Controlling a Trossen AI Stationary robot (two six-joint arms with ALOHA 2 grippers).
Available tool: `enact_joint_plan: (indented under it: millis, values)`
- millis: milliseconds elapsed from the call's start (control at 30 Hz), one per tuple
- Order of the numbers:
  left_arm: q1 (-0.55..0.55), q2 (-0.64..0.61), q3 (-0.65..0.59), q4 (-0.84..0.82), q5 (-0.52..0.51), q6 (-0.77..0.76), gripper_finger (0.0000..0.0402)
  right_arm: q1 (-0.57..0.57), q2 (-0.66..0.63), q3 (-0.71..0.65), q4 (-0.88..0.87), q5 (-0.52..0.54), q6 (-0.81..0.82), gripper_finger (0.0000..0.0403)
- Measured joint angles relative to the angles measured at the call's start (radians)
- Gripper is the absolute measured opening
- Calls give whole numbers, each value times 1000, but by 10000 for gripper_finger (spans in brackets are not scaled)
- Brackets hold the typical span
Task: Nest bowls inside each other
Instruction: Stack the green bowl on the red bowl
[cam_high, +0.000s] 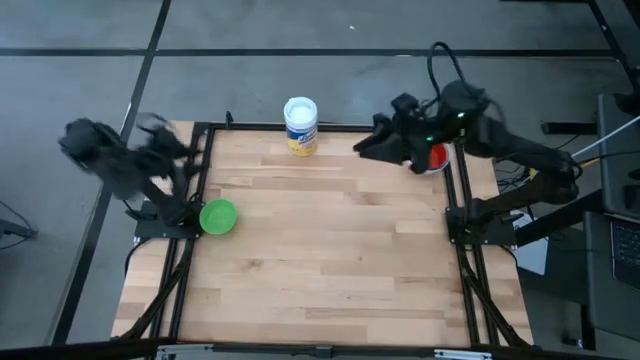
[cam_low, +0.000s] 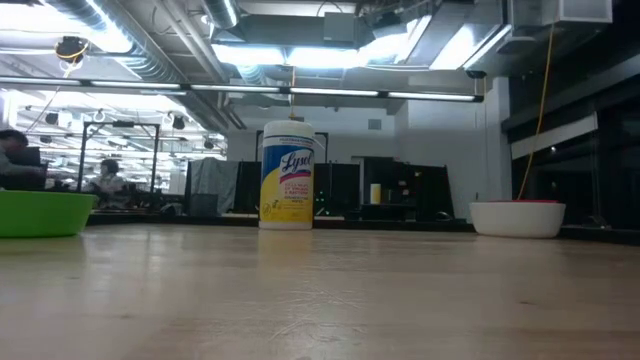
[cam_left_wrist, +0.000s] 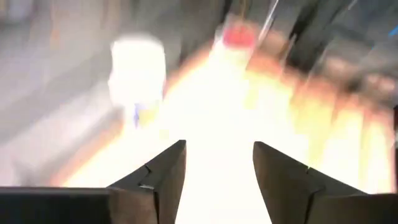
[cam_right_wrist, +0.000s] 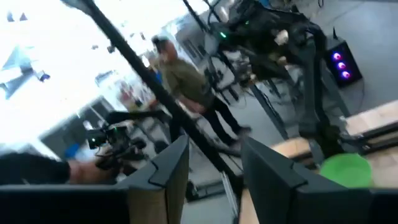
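Hovering off-table, the left pincer (cam_left_wrist: 214, 171) and right pincer (cam_right_wrist: 211, 165) both gape empty.

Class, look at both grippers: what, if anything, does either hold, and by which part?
Nothing is held. The left gripper stands open and empty, and so does the right gripper. The green bowl sits untouched on the table.

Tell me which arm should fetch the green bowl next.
Probably left. The green bowl sits at the table's left edge, close to the left gripper, whose jaws are open and empty. The right gripper hangs by the white bowl across the table.
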Motion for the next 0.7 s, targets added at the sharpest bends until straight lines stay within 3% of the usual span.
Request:
enact_joint_plan:
  millis: [133, 233, 367, 600, 700]
  values:
    - [189, 75, -128, 79, 443, 16, 162, 43, 1, 123, -223, 7, -106, 161]
    - [244, 151, -179, 6, 609, -12, 150, 63, -5, 159, -293, 8, -145, 170]
    - [248, 216, -254, 32, 681, -72, 144, 88, -18, 162, -329, 3, -170, 181]
    - [293, 215, -431, 72, 800, -160, 152, 135, -31, 162, -349, 0, -182, 199]
    - [304, 212, -520, 164, 820, -176, 160, 149, -33, 162, -345, 0, -181, 205]
